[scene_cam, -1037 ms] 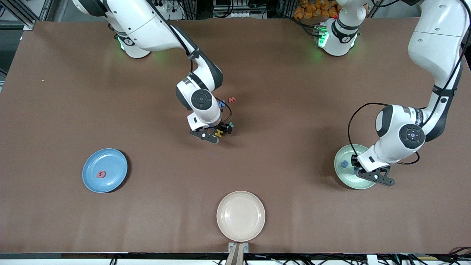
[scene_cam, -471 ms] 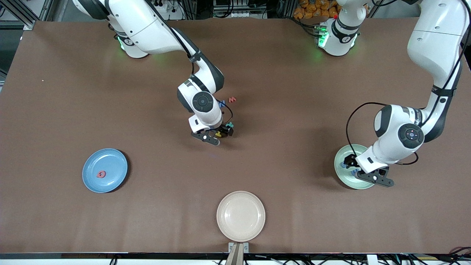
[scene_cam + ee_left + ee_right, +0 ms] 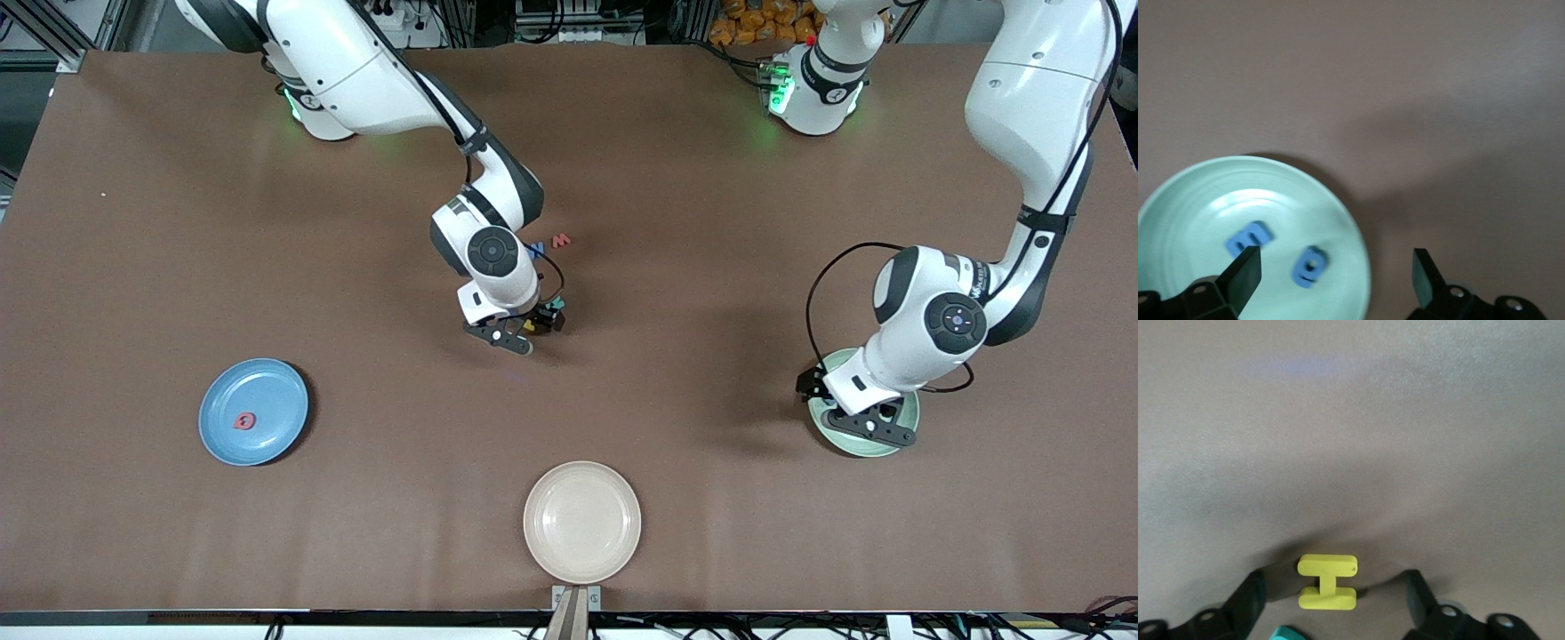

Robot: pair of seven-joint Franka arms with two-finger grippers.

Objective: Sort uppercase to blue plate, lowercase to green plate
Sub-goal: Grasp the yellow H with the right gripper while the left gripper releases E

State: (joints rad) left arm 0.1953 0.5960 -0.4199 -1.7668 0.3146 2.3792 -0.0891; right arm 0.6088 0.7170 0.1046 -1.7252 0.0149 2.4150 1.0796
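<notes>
White arms, black joints, black cables

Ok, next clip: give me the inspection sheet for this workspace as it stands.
Surface: brown table, flat.
Job's things: blue plate holds a red letter; green plate holds two blue letters; yellow H and a teal letter on the table mid-table; red and blue letters beside the right arm.
Clutter: beige plate, nothing in it.
Grippers: left pincer open over the green plate's edge; right pincer astride the H, not yet shut.
Cables: black loops on both wrists.
Surroundings: frame and wiring past the bases.
</notes>
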